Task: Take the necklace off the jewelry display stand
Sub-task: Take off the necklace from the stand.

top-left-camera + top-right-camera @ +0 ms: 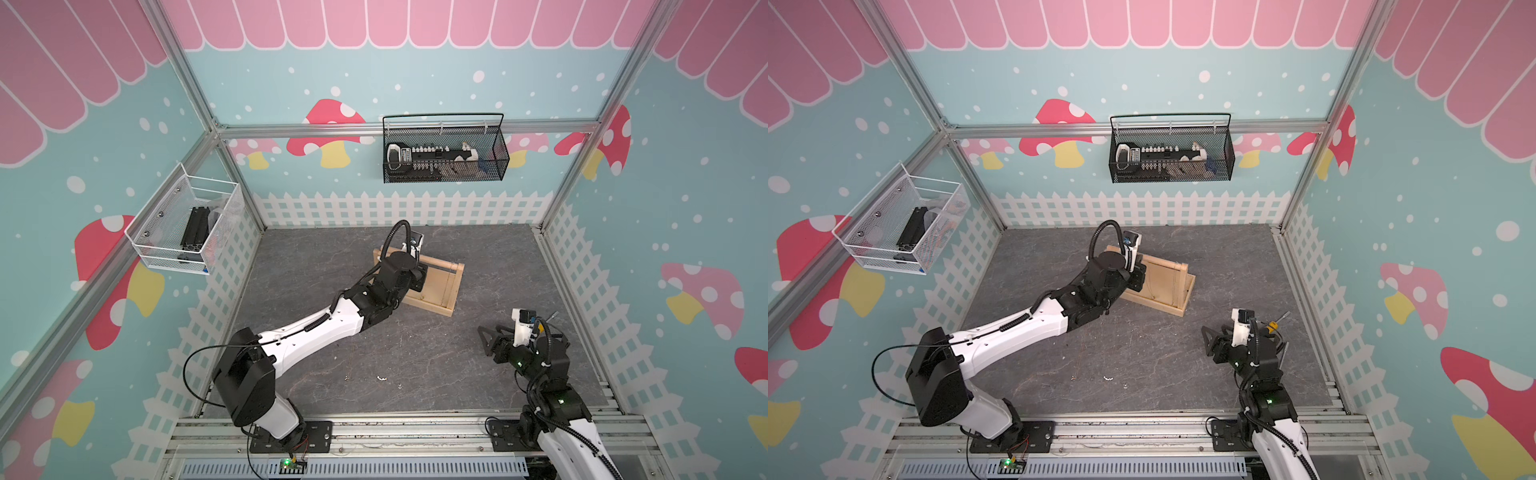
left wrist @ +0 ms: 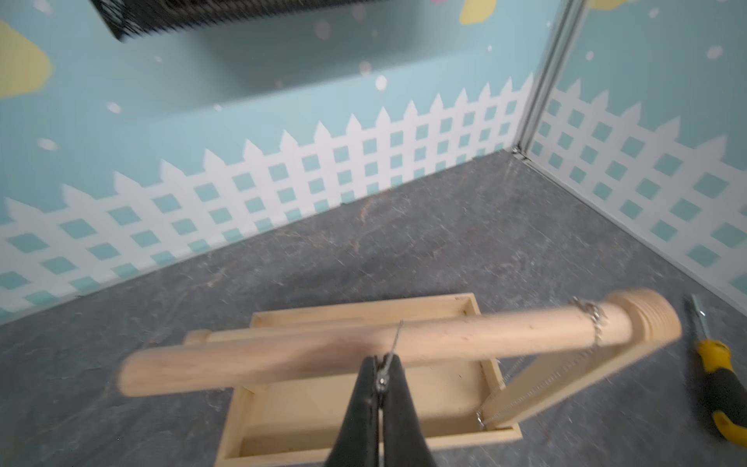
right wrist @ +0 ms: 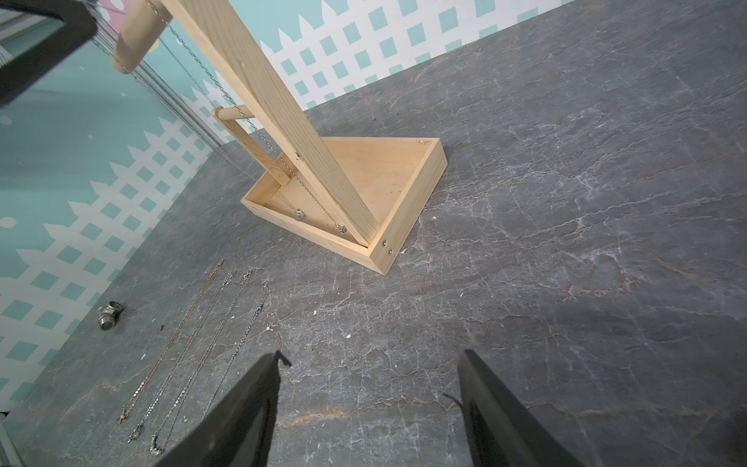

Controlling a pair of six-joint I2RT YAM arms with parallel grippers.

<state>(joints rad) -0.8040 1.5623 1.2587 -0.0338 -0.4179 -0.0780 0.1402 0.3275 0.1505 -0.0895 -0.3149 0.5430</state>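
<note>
The jewelry display stand [image 1: 436,291] [image 1: 1167,286] of pale wood stands at the back middle of the grey floor. My left gripper [image 2: 382,366] [image 1: 419,279] is at its dowel rail [image 2: 307,356], shut on a thin silver necklace [image 2: 395,337] that runs up over the rail. A second chain [image 2: 595,323] loops round the rail's far end. In the right wrist view both chains hang into the stand's base [image 3: 408,190], pendants [image 3: 342,229] low. My right gripper [image 3: 372,356] [image 1: 485,340] is open and empty, low over the floor, apart from the stand.
Several loose chains [image 3: 194,347] and a small metal piece [image 3: 108,315] lie on the floor in front of the stand. A yellow-and-black screwdriver [image 2: 717,372] [image 1: 1273,325] lies near the right wall. A black mesh basket [image 1: 444,149] and a white one [image 1: 187,224] hang on the walls.
</note>
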